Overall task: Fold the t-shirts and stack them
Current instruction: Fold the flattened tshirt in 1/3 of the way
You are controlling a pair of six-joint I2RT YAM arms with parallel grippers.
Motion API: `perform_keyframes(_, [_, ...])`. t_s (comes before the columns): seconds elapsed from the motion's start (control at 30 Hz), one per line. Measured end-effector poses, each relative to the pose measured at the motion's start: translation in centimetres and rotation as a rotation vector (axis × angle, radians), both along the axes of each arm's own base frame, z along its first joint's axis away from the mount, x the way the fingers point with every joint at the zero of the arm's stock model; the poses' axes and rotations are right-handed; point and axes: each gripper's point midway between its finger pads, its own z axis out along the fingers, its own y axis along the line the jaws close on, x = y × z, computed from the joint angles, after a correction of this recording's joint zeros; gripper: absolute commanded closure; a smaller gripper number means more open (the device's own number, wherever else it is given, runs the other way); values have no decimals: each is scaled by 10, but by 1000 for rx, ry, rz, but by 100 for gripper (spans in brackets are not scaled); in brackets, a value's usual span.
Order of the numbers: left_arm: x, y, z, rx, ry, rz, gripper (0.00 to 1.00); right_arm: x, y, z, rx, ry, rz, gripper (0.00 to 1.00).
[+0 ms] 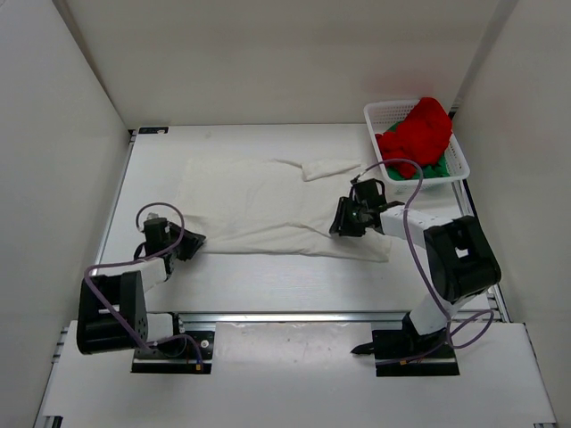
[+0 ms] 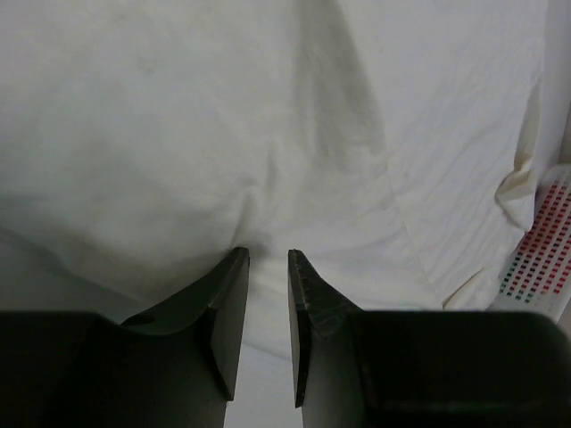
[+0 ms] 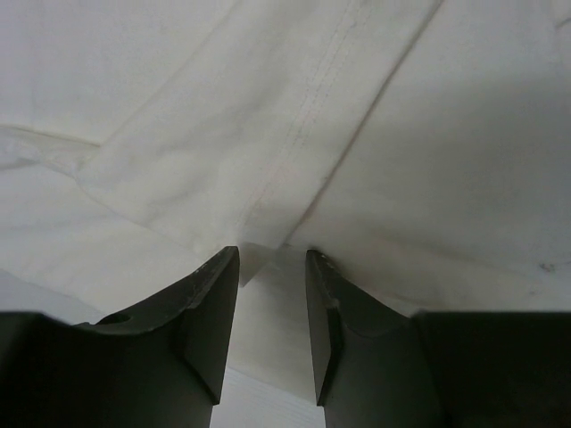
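Worktop (image 1: pixel 268 276) carries the white t-shirt (image 1: pixel 259 205), spread flat across its middle (lightly wrinkled). Mesh basket (image 1: pixel 384 111) at the far right holds the red t-shirt (image 1: pixel 419 129) heaped over the green t-shirt (image 1: pixel 435 169). Right end effector (image 3: pixel 272 254) sits at the white shirt's near right hem, fingers apart. Left end effector (image 2: pixel 268 254) sits at its near left corner, fingers narrowly apart; whether it pinches cloth, I cannot tell.

This looks like a robotics lab test cell. A white bench (image 1: pixel 268 285) is boxed in by plain white panels (image 1: pixel 294 53) on the left, far and right sides. Two black robot arms, left (image 1: pixel 111 308) and right (image 1: pixel 455 259), are bolted to an aluminium rail (image 1: pixel 294 316) along the near edge, and loose cables (image 1: pixel 412 241) loop over them.
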Motion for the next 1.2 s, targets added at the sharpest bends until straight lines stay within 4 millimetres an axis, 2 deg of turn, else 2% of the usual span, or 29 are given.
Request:
perform_keyframes(0.17, [-9,18,3,6,4,60,63,-4,14,2,-3,16,44,64])
perform_keyframes(0.33, [-15,23,11,32,-11,71,62,-17,31,2,7,26,102,63])
perform_keyframes(0.43, [-10,4,20,53,-23,-5,61,-16,35,-1,8,37,107,73])
perform_keyframes(0.5, [-2,-13,33,67,-61,-66,62,-13,35,-1,5,39,102,84])
perform_keyframes(0.6, [6,-33,47,75,-111,-126,61,-4,35,1,-14,35,87,93])
perform_keyframes(0.7, [6,-42,47,74,-118,-156,61,13,39,12,-37,9,79,97])
perform_keyframes(0.77, [5,-44,44,72,-108,-162,62,33,45,23,-48,-21,77,100])
perform_keyframes(0.9, [5,-46,43,73,-106,-165,61,76,64,40,-54,-88,82,100])
perform_keyframes(0.97, [5,-47,43,76,-107,-170,62,91,74,42,-63,-99,91,92])
perform_keyframes(1.07, [3,-56,44,83,-113,-193,61,108,89,41,-82,-107,111,85])
perform_keyframes(1.13, [1,-67,44,88,-117,-221,61,113,97,40,-97,-119,127,78])
perform_keyframes(1.2, [-4,-81,43,98,-120,-263,62,106,101,38,-117,-114,147,74])
